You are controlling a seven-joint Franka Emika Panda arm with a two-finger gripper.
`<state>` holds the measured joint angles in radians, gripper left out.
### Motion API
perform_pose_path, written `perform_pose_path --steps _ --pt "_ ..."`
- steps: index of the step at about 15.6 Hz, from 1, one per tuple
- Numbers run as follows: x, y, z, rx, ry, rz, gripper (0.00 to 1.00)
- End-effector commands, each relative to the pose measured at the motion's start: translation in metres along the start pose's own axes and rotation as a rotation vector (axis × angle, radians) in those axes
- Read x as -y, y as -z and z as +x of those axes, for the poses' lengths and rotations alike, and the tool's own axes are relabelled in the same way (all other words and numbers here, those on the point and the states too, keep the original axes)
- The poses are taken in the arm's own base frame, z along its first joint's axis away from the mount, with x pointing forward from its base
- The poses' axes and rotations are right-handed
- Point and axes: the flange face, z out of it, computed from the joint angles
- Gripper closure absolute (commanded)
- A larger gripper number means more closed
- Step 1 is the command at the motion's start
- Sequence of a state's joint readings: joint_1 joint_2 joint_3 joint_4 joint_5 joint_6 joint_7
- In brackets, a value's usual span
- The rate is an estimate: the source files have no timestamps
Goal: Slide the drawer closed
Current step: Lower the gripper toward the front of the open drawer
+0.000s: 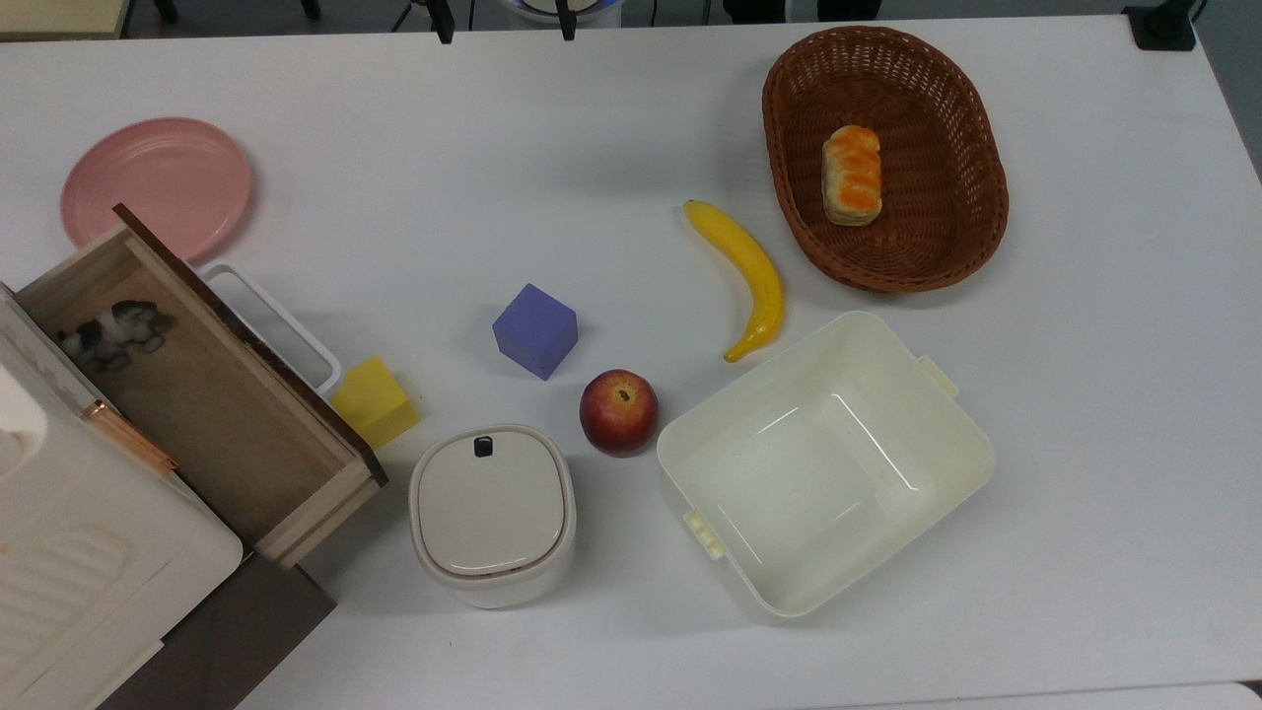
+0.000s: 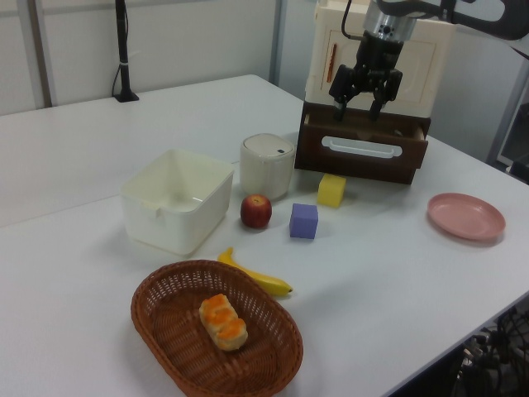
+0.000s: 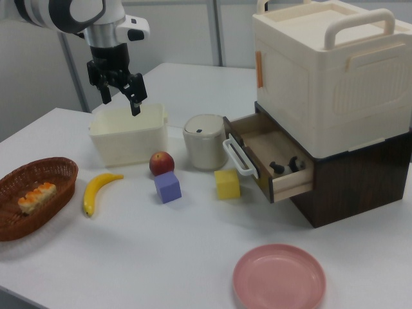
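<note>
Wood-sided and dark-fronted, the big light-wood box drawer (image 3: pixel 269 162) with its white loop bar handle (image 3: pixel 237 157) stands pulled well out of the brown cabinet at the right view's right, a small dark-and-white toy figure (image 1: pixel 110 331) lying in it. Going left to right in the right view, the black two-finger gripper (image 3: pixel 118 86) hangs high at the left, above the table and well apart from the drawer, its fingers spread and holding nothing; then come the cream plastic tub (image 3: pixel 128 135), the rounded cream lidded container (image 3: pixel 204 141) and the yellow block (image 3: pixel 227 183) just beside the handle. I judge the task to be at the approach, with the drawer not yet touched. The next move calls for bringing the gripper down before the dark front panel, clear of the yellow block, and pushing straight along the drawer's slide into the cabinet.
</note>
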<state>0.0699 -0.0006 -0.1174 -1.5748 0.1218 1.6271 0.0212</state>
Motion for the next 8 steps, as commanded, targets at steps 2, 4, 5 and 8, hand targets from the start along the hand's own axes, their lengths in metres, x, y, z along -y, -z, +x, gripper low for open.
perform_pose_path --steps 2,4,5,8 --pt "0.0319 -0.0123 -0.0056 -0.010 0.047 -0.001 0.00" --pt "0.0360 -0.0135 -0.0062 -0.008 0.054 -0.003 0.00" --pt "0.0353 -0.0118 -0.0064 -0.011 0.052 -0.002 0.00" --pt "0.0334 -0.0102 -0.0061 -0.013 0.047 0.002 0.00"
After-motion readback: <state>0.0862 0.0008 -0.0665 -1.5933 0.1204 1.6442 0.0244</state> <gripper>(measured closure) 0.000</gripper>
